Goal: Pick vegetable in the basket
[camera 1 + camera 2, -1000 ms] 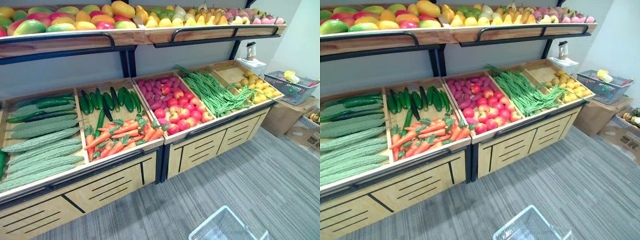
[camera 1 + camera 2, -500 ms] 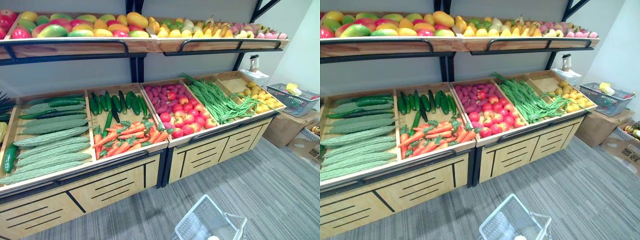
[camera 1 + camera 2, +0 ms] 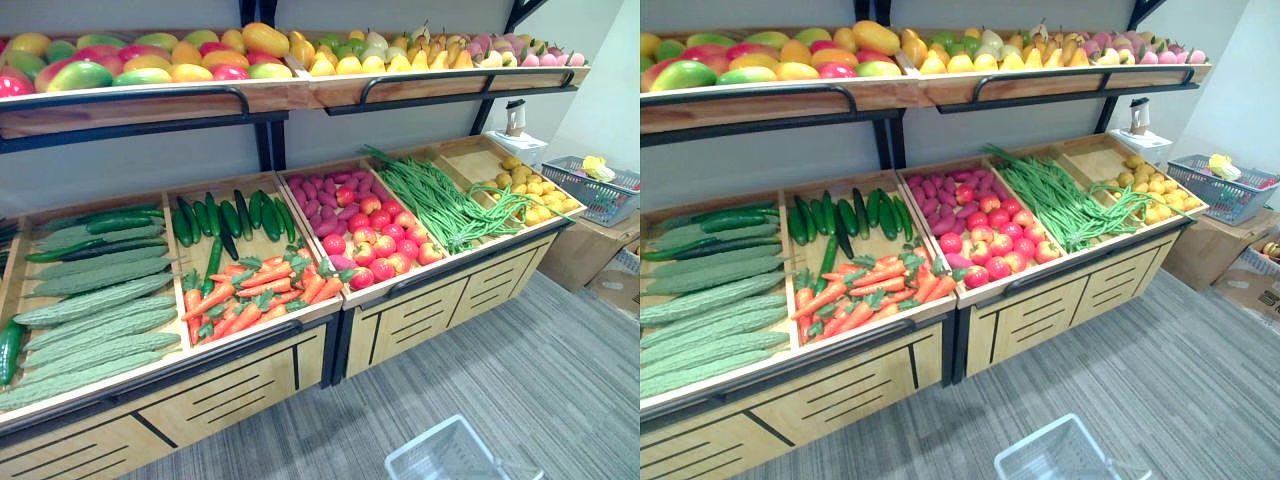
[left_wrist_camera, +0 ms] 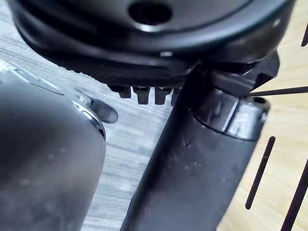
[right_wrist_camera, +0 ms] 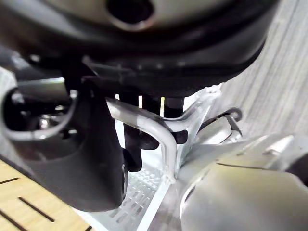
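Observation:
Vegetables lie in wooden bins on the lower shelf: long green gourds (image 3: 90, 310) at the left, then dark cucumbers (image 3: 225, 215) behind orange carrots (image 3: 255, 290), and green beans (image 3: 440, 200) to the right. A pale see-through basket (image 3: 460, 460) hangs low over the grey floor in front of the stand. In the right wrist view my right hand (image 5: 72, 144) has its fingers curled round the basket's handle (image 5: 161, 132). The left wrist view has my left hand (image 4: 192, 159) down by the stand's wooden front, holding nothing that I can see.
Red apples (image 3: 375, 245) and purple sweet potatoes (image 3: 325, 190) fill the middle bin, with yellow fruit (image 3: 535, 190) at the far right. Mangoes (image 3: 150, 60) and pears line the overhanging upper shelf (image 3: 200, 100). A grey basket (image 3: 595, 185) rests on cardboard boxes at the right.
The whole picture has shifted as the camera moved. The see-through basket now shows lower and further right at the bottom edge than half a second ago.

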Robot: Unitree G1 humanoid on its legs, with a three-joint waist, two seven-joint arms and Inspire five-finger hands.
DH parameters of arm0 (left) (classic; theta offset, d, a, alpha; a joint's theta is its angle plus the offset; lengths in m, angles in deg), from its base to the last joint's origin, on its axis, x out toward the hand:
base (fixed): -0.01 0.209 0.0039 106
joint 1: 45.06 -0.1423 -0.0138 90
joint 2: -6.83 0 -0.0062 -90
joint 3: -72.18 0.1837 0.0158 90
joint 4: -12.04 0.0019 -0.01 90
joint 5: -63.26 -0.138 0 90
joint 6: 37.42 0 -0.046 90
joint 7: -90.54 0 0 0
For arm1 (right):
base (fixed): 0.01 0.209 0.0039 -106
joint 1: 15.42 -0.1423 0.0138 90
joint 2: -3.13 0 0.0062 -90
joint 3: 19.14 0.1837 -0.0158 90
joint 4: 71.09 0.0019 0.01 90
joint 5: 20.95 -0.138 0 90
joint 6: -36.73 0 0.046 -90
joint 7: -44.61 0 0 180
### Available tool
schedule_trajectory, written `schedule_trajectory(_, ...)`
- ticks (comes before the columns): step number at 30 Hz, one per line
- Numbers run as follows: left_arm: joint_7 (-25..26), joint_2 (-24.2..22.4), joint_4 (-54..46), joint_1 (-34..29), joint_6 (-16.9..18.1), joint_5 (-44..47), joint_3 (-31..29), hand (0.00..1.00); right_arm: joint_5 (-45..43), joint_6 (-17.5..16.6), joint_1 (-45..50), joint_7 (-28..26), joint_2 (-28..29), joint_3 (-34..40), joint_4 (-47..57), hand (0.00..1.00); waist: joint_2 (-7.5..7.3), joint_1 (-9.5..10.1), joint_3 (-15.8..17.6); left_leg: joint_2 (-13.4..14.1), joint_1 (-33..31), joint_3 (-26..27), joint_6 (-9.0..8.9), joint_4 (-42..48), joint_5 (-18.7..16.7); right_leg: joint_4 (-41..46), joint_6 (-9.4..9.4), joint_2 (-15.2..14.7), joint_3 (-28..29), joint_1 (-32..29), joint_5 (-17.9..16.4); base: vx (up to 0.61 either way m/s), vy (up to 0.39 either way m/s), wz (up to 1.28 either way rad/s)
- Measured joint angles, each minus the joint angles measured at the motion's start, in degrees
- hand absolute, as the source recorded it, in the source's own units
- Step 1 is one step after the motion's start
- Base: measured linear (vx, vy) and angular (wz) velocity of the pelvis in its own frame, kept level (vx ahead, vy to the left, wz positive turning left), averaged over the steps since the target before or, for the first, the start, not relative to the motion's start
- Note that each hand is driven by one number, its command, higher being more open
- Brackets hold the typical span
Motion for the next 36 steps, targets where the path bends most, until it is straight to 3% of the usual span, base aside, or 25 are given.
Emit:
schedule_trajectory(1, 0.6, 0.6, 0.0, 0.0, -0.2, 0.0, 0.0, 1.0, -0.6, 0.0, 0.4, 0.2, 0.4, 0.1, 0.1, 0.0, -0.6, -0.33, 0.0, 0.6, 0.2, -0.9, -0.05, 1.2, -1.0, -0.3, -0.19, -0.2, 0.0, -0.8, -2.7, -0.05, -0.065, 0.47)
schedule_trajectory(2, 1.1, 0.9, 0.0, -0.6, 0.0, 0.2, -0.3, 1.0, -0.6, 0.0, 1.2, 0.5, 0.4, 0.4, -0.1, 0.0, -0.4, -0.12, 0.0, 2.4, -0.1, -1.7, -0.67, 3.4, -2.7, -8.0, 0.2, 0.4, 0.1, -1.4, -3.9, -0.03, -0.077, 0.39)
schedule_trajectory(3, 1.1, 0.8, 0.0, -0.8, 0.0, 0.4, -0.8, 1.0, -0.5, 0.0, 1.6, 0.6, 0.3, 0.4, -0.2, 0.0, -0.2, -0.09, 0.0, 3.2, -0.4, -1.9, -1.11, 3.9, -3.3, -13.1, 0.74, 1.2, 0.8, -1.3, -3.6, 0.01, -0.105, 0.3)
schedule_trajectory(4, 1.1, 0.9, 0.0, -1.0, 0.0, 0.6, -1.8, 1.0, -0.5, -0.1, 2.2, 0.5, 0.1, 0.3, -0.5, 0.0, -0.18, -0.01, -0.2, 4.2, -0.9, -2.6, -2.05, 4.4, -4.0, -24.7, 2.83, 2.8, 2.9, -0.5, -1.3, 0.09, -0.138, 0.31)
schedule_trajectory(5, 1.0, 1.0, -0.1, -0.9, 0.1, 0.6, -1.9, 1.0, -0.5, -0.1, 2.9, 0.3, 0.1, 0.3, -0.8, 0.0, -0.67, -0.06, -0.1, 4.5, -1.5, -3.7, -2.9, 5.1, -4.7, -32.4, 3.51, 3.1, 4.9, -0.1, 1.6, 0.14, -0.165, 0.36)
schedule_trajectory(7, 1.0, 0.8, -0.1, -0.9, 0.2, 0.6, -2.1, 1.0, -0.5, 0.2, 3.9, 0.1, 0.2, 0.7, -1.1, 0.0, -1.14, -0.23, 0.1, 4.5, -1.3, -5.6, -4.13, 6.2, -6.1, -35.5, 2.38, 2.6, 4.5, 1.6, 3.3, 0.22, -0.211, 0.56)
schedule_trajectory(8, 0.9, 0.9, -0.2, -1.0, 0.5, 0.6, -2.1, 1.0, -0.4, 1.1, 5.2, 0.0, 1.0, 2.1, -1.7, 0.0, -1.82, -0.25, 0.0, 4.3, -0.1, -7.0, -5.42, 6.9, -7.0, -37.3, 0.79, 2.3, 2.9, 5.1, 4.8, 0.3, -0.288, 0.8)
schedule_trajectory(9, 0.9, 0.6, -0.2, -1.0, 1.1, 0.6, -2.2, 1.0, -0.5, 1.2, 5.6, 0.2, 1.1, 2.9, -2.3, 0.0, -0.96, -0.4, 0.1, 5.7, 0.5, -8.2, -6.54, 8.0, -8.0, -36.9, -1.29, 3.0, 1.3, 6.5, 7.3, 0.23, -0.259, 0.79)
schedule_trajectory(11, -0.5, -0.8, -1.6, -1.1, 1.7, 0.6, -2.2, 1.0, -0.4, 2.0, 5.2, 0.4, 0.3, 4.2, -2.2, 0.0, 1.59, -0.49, 0.0, 9.3, -1.7, -7.6, -8.09, 13.9, -8.7, -37.3, -3.11, 5.7, -1.5, 8.4, 5.0, 0.33, -0.323, 0.58)
schedule_trajectory(12, -1.4, -1.1, -2.3, -0.2, 2.0, 0.6, -2.2, 1.0, -0.3, 2.5, 4.4, 0.3, -0.7, 2.2, -2.0, 0.0, 1.52, -0.21, 0.5, 10.8, -6.4, -6.2, -7.94, 23.5, -8.8, -39.1, -4.1, 6.6, -2.5, 10.1, 4.6, 0.31, -0.277, 0.32)
schedule_trajectory(14, -1.7, -1.6, -2.6, 0.1, 2.3, 0.4, -2.1, 1.0, -0.3, 2.7, 3.7, -0.3, -2.0, -0.3, -1.8, 0.0, 1.54, 0.47, 1.2, 12.2, -9.2, -4.5, -7.44, 30.4, -8.9, -39.9, -5.21, 7.3, -2.6, 11.7, 4.1, 0.24, -0.191, 0.04)
schedule_trajectory(15, -1.9, -1.9, -2.8, 0.2, 2.6, 0.4, -2.0, 1.0, 0.1, 2.7, 3.4, -0.6, -3.0, -2.3, -1.6, 0.0, 1.76, 1.28, 1.5, 12.4, -9.5, -4.3, -8.25, 30.9, -10.5, -40.5, -6.05, 7.8, -2.6, 13.2, 3.6, 0.26, -0.149, -0.09)
schedule_trajectory(17, -2.8, -2.2, -3.0, 0.1, 2.7, 0.4, -1.4, 1.0, 0.0, 1.8, 2.2, -0.9, -3.9, -3.0, -0.6, 0.0, 2.22, 1.31, 1.4, 10.7, -9.9, -2.0, -8.86, 22.3, -11.2, -42.1, -6.43, 7.7, -2.8, 14.7, 3.3, 0.17, -0.051, -0.05)
schedule_trajectory(18, -2.8, -2.2, -3.1, 0.2, 2.7, 0.3, -1.1, 1.0, -0.2, 1.2, 1.8, -1.2, -4.0, -3.0, -0.5, 0.0, 2.47, 1.23, 1.3, 10.1, -10.0, -1.7, -8.3, 18.9, -9.7, -42.5, -6.37, 7.7, -3.0, 14.8, 3.3, 0.11, 0.0, -0.04)
schedule_trajectory(19, -2.7, -2.4, -2.9, 0.5, 2.6, -0.1, -0.3, 1.0, -0.5, 0.6, 1.4, -1.9, -4.5, -3.1, 0.0, 0.0, 3.26, 1.55, 1.3, 9.3, -10.7, -1.9, -7.78, 15.4, -4.1, -42.6, -5.85, 8.2, -3.1, 14.8, 2.9, 0.21, 0.027, -0.06)
schedule_trajectory(23, -1.2, -2.1, -2.7, 1.0, 2.0, -0.3, 0.6, 1.0, -0.5, -0.4, 1.3, -2.0, -3.5, -4.9, 0.5, 0.0, 3.22, 1.26, 0.3, 7.0, -7.8, -2.0, -7.58, 7.1, -1.2, -43.3, -4.71, 6.9, -3.8, 14.5, 1.9, 0.19, 0.039, 0.1)
schedule_trajectory(30, 1.3, -1.9, -1.6, 0.7, 2.4, 0.1, -3.5, 1.0, -0.4, 0.5, 1.2, -2.1, -2.0, -4.4, -1.0, 0.0, 2.89, 1.25, -0.6, 5.6, -7.8, -2.4, -7.35, 5.7, -0.9, -43.3, -3.74, 5.7, -4.5, 14.6, 1.3, 0.1, 0.068, 0.1)
schedule_trajectory(32, 2.3, -1.9, -1.5, 0.5, 3.5, 1.4, -6.2, 1.0, -0.2, 0.7, 1.2, -2.0, -1.7, -4.5, -1.1, 0.0, 2.49, 1.26, -0.9, 5.6, -7.9, -2.4, -7.3, 5.6, -0.8, -43.3, -3.65, 5.7, -4.7, 14.6, 1.2, 0.02, 0.028, 0.05)
schedule_trajectory(36, 4.2, -1.9, -1.8, 0.0, 9.0, 10.3, -13.6, 1.0, 1.9, 0.8, 1.1, -2.4, -1.5, -4.2, -1.0, 0.0, 2.1, 1.35, -2.1, 5.7, -7.6, -2.5, -7.06, 4.0, 0.1, -43.3, -3.8, 5.7, -5.8, 14.7, 1.1, -0.02, 0.012, 0.09)
